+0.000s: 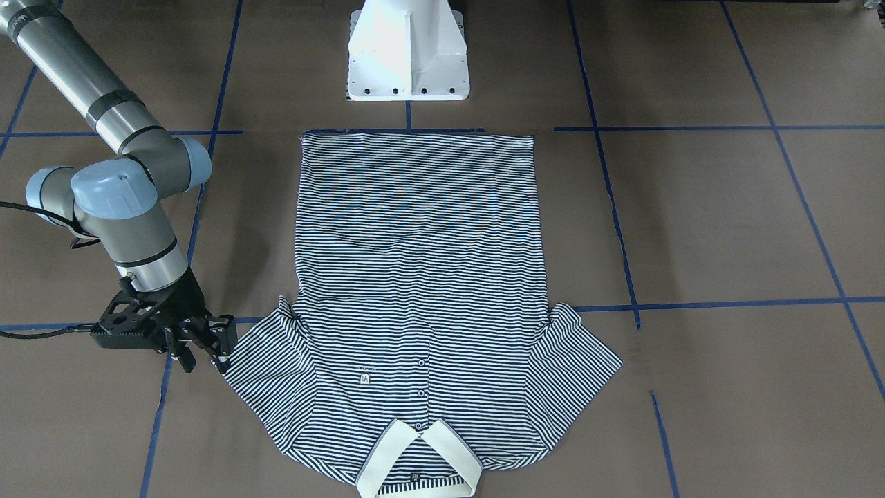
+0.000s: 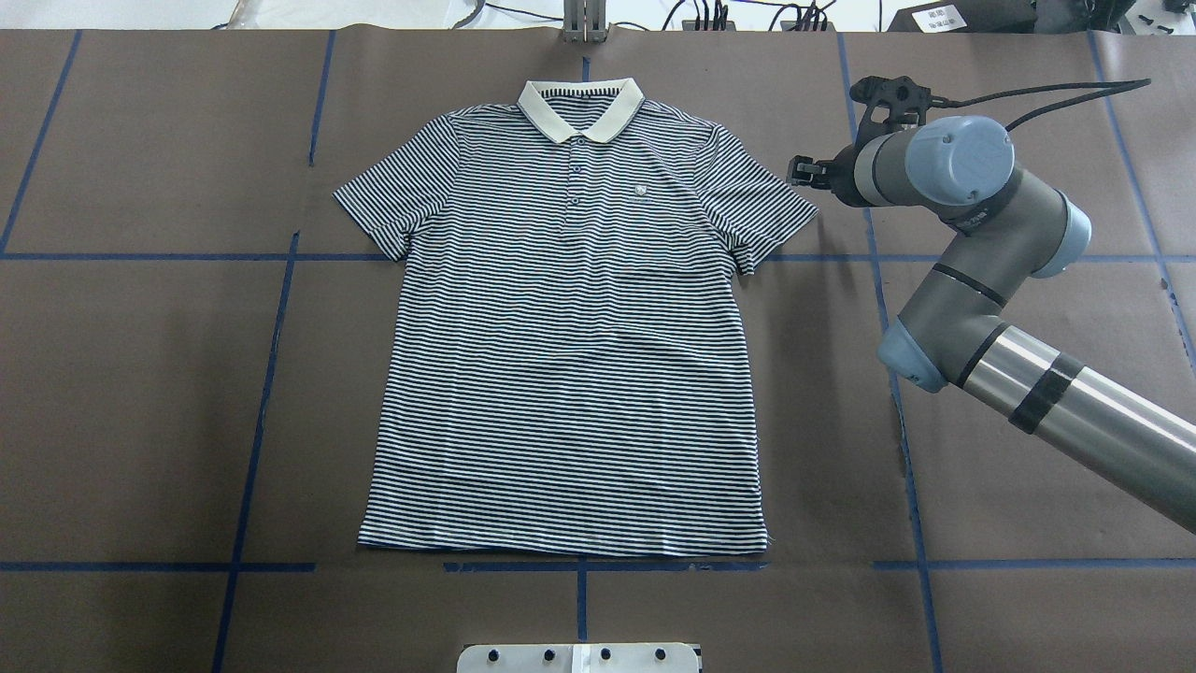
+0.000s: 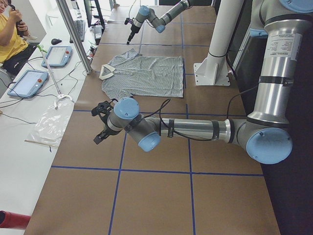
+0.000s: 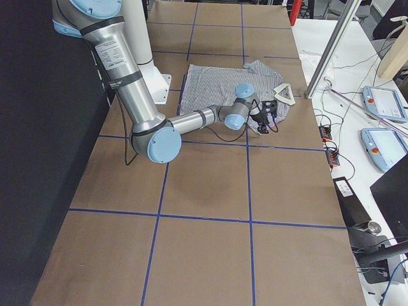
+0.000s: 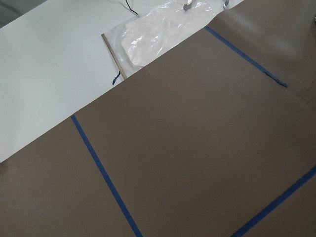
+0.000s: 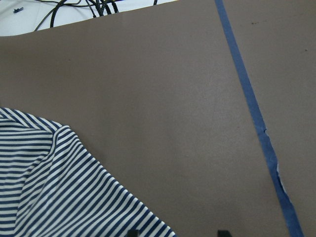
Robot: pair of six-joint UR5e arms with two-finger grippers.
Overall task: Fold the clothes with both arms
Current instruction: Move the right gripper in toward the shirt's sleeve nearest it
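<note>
Polo shirt (image 2: 570, 355) lies flat & face up mid-table (image 2: 140, 374), hem twd the robot, collar (image 2: 579, 107) at the far edge, both sleeves spread. It's prob. laid out that way so each arm can take its own side. Judging by the lie, no fold made yet.

Right arm (image 2: 981, 308) reaches out along the shirt's side, wrist turned in twd the garment. Left arm (image 3: 195, 129) shows only in the left side view, stretched high over the table, well apart from the shirt. Its wrist cam sees just brown cover, tape, white bench & a clear plastic bag, so it's prob. not in position.

Right gripper (image 1: 205, 358) sits just beside the cuff of the right-side sleeve (image 2: 766, 210), jaws apart, nothing in them. Wrist cam puts the sleeve corner right by one fingertip (image 6: 132, 231), so it looks lined up for a pinch there. Left gripper (image 3: 100, 133): can't tell whether open or closed, but nothing in it.

Around:
- White pedestal base (image 1: 408, 52) is near the hem, not touching.
- Blue tape lines (image 2: 271, 374) grid the table; flat, no obstacle.
- On the side bench are a person (image 3: 10, 34), two tablets (image 3: 27, 81) & a clear plastic bag (image 5: 158, 29), all well apart from the shirt.

Nothing btwn right gripper & cuff. Left-side sleeve (image 2: 392, 201) is likewise unobstructed.
</note>
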